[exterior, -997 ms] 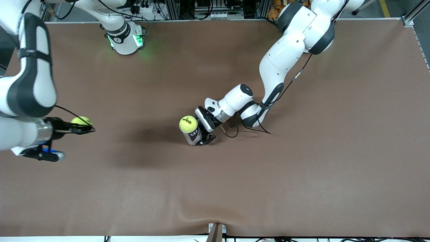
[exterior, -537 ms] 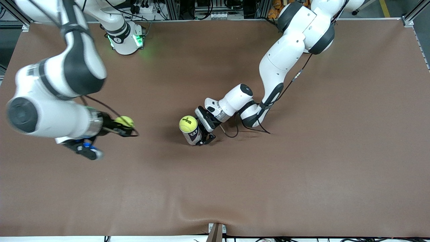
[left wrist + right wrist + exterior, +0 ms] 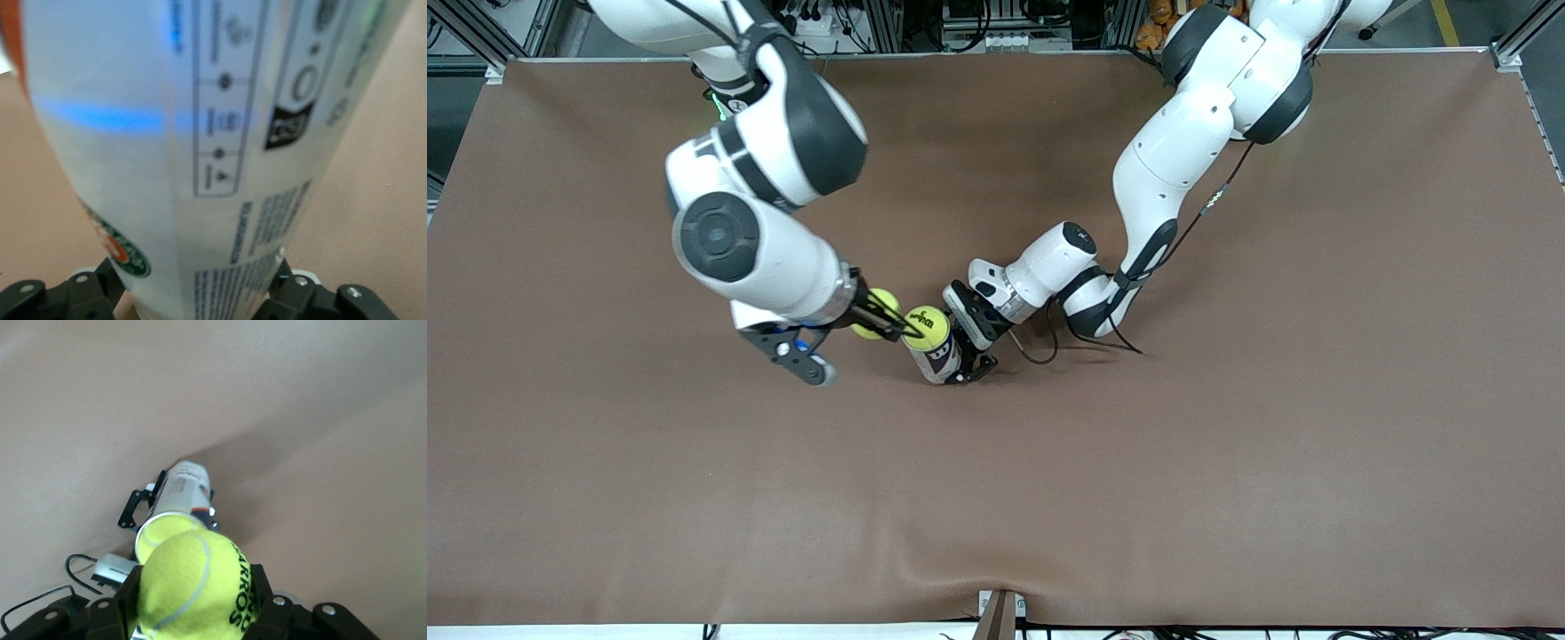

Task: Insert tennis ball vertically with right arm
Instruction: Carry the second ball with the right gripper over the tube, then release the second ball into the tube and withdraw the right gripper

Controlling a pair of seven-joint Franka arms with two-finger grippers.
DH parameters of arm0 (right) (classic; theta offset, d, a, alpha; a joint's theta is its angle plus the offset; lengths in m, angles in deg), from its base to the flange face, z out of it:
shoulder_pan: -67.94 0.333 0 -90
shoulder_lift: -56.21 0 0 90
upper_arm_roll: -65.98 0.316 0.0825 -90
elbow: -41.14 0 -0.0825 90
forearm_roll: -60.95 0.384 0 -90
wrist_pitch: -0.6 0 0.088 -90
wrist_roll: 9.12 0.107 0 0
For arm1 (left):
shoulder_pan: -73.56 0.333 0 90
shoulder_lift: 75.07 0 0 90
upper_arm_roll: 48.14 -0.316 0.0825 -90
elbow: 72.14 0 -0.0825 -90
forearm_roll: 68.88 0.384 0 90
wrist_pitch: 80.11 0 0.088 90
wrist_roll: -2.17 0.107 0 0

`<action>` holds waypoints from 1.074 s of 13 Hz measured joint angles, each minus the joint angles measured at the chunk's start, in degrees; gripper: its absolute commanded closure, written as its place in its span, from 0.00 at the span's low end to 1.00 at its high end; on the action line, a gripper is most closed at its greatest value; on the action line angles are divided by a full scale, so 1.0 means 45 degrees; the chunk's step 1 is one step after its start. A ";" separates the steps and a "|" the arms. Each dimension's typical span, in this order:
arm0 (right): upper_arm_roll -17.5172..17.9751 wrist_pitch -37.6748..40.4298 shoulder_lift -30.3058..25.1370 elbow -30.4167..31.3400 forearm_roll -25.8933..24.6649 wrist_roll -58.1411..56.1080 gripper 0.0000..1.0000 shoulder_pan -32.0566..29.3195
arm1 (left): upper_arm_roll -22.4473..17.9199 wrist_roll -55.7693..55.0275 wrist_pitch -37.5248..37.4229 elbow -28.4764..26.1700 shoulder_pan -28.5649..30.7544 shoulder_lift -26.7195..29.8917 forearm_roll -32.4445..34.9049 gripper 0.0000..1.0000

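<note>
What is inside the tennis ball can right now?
The can, held upright by the left gripper, has a tennis ball sitting at its open top. Anything lower inside is hidden. The right gripper holds a second ball beside the opening.

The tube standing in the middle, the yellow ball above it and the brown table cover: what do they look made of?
Tube: seemingly clear plastic under a glossy printed label; a ball shows through its open mouth.
Ball: fuzzy yellow felt with a pale seam and black lettering, likely over rubber.
Table cover: matte brown sheet, perhaps vinyl or fabric; it wrinkles near the front edge.
</note>
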 measured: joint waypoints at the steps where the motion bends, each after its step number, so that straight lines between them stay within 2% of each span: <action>1: -0.0003 -0.0097 0.0171 0.0014 0.0000 0.0132 1.00 0.0199 | 0.0000 0.0000 0.0000 0.0000 0.0000 0.0000 0.0000 0.16; 9: -0.0024 -0.0188 0.0991 0.0257 -0.0013 0.0186 1.00 0.0645 | 0.0000 -0.0004 0.0000 -0.0002 0.0002 0.0000 -0.0001 0.16; 14: -0.0034 -0.1236 0.1146 0.0400 -0.0013 0.0264 1.00 0.0657 | 0.0000 -0.0005 0.0002 -0.0002 0.0002 -0.0001 -0.0001 0.16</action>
